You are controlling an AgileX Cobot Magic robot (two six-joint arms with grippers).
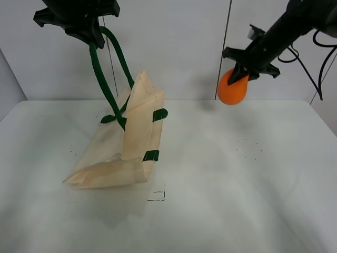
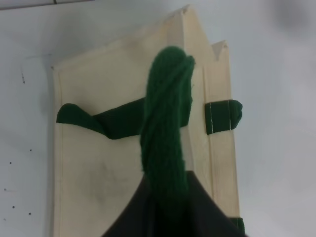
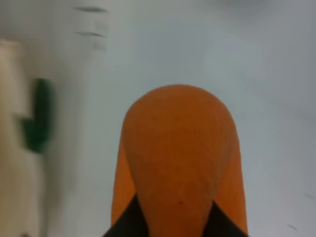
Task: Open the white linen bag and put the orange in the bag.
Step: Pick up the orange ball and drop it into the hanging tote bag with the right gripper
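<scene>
The white linen bag [image 1: 124,145] hangs tilted with its bottom resting on the table, left of centre. My left gripper [image 1: 89,31] is shut on one dark green handle [image 1: 102,79] and holds it high above the bag; the handle [image 2: 165,123] fills the left wrist view over the cream cloth [image 2: 108,163]. My right gripper [image 1: 241,71] is shut on the orange [image 1: 232,88] and holds it high in the air to the right of the bag. The orange [image 3: 177,158] fills the right wrist view; the bag's cloth and a green tab [image 3: 37,116] show blurred at one side.
The white table [image 1: 237,174] stretches around the bag. A small black square mark [image 1: 157,195] lies on it in front of the bag. A dark vertical cable [image 1: 225,47] runs down the back wall.
</scene>
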